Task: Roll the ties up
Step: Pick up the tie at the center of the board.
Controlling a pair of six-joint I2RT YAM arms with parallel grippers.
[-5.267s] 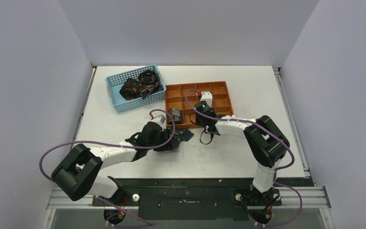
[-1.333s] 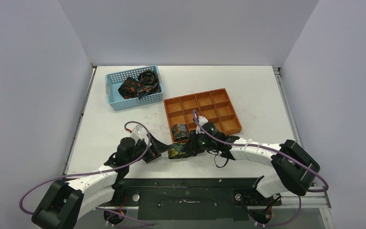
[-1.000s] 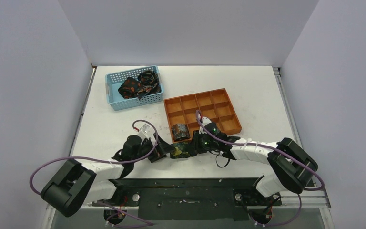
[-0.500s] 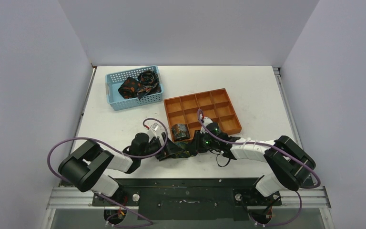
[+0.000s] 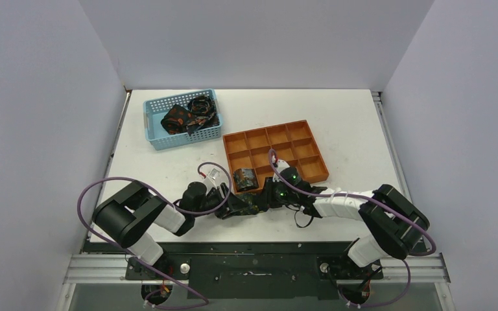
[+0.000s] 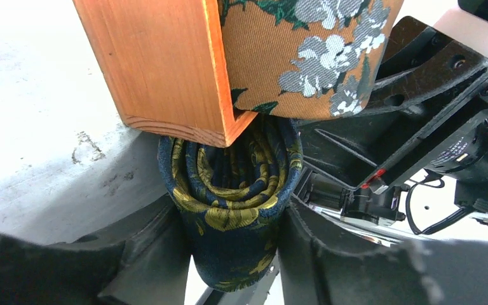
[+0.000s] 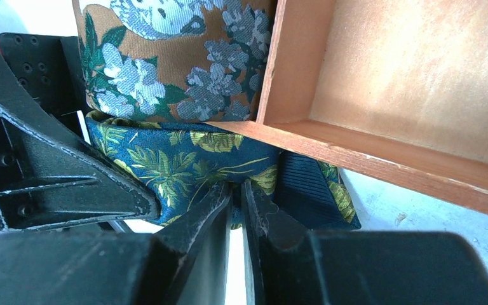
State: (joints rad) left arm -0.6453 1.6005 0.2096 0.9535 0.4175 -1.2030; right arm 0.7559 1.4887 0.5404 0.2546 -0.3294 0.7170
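A navy tie with yellow-green leaf print [image 5: 251, 205] lies on the table just before the orange tray's [image 5: 311, 170] near-left corner. Its left part is wound into a compact roll [image 6: 229, 190]. My left gripper [image 6: 232, 254] has a finger against each side of that roll. From the right, my right gripper [image 7: 236, 194] is shut, pinching the flat end of the same tie [image 7: 165, 168]. A brown floral tie roll [image 5: 243, 179] sits in the tray's near-left compartment, right above the navy roll. More dark ties [image 5: 188, 116] lie in the blue basket [image 5: 156, 135].
The tray's wooden corner [image 6: 159, 70] overhangs the roll closely in the left wrist view. Both arms lie low along the table's near edge, their grippers almost meeting. The black base rail [image 5: 253, 253] runs along that edge. Purple cables loop over both arms.
My left gripper has slid right along the near edge to the tie roll and its fingers have closed in on it. The right gripper has moved toward the near edge, now pinching the tie.
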